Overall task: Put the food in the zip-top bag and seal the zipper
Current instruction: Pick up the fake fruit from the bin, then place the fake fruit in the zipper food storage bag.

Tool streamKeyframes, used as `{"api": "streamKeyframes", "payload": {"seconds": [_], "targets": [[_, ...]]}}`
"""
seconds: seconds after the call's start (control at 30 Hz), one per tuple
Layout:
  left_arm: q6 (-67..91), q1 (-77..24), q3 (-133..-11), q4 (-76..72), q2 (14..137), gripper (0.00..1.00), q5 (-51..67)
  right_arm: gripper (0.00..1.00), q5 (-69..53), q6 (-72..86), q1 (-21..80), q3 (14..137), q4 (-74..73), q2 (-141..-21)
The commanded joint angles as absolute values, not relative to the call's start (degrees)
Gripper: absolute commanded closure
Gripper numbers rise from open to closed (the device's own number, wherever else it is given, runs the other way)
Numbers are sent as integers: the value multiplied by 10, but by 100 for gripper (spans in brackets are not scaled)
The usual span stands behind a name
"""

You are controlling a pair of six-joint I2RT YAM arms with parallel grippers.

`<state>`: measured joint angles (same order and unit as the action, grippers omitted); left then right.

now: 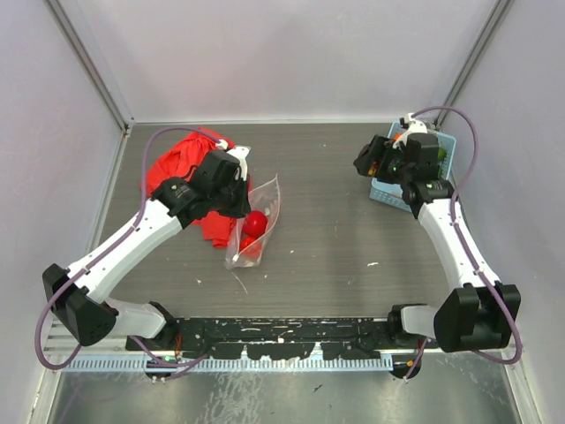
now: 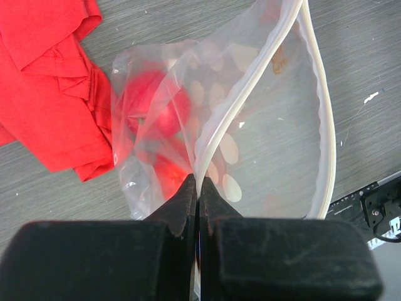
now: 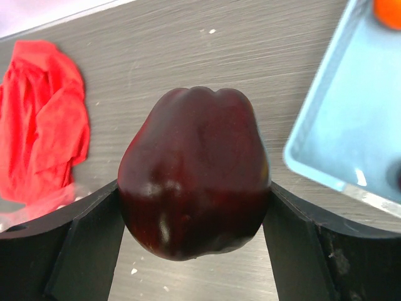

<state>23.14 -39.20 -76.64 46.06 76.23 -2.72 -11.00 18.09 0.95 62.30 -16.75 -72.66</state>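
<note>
Red cloth (image 2: 50, 94) is shown crumpled left of the left gripper (image 2: 199, 188); blue basket (image 3: 338, 125) is set right of the right gripper (image 3: 194, 210).

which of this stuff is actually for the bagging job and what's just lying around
For the job: zip-top bag, zipper, red food inside it, dark purple food in the right gripper, left gripper shut on the zipper, light blue basket with food in it.
Lying about: red cloth.

Bright even light; zip-top bag (image 2: 263, 144) contents blurred, maybe defocus.
</note>
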Motion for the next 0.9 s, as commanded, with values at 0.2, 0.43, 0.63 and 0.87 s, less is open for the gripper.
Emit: {"api": "streamKeyframes", "payload": {"seconds": [0.2,0.43,0.63,0.87], "targets": [[231,-388,-770,434,747,100,-18,40,-82,202,147,658,-185,-672],[231,-387,-770,435,751,100,-18,40,-78,219,228,702,-193,-675],[232,-387,-772,437,757,100,-17,40,-66,241,311,713,-164,-685],[233,-387,-772,438,759,100,-18,40,-62,273,385,708,-111,-698]]}}
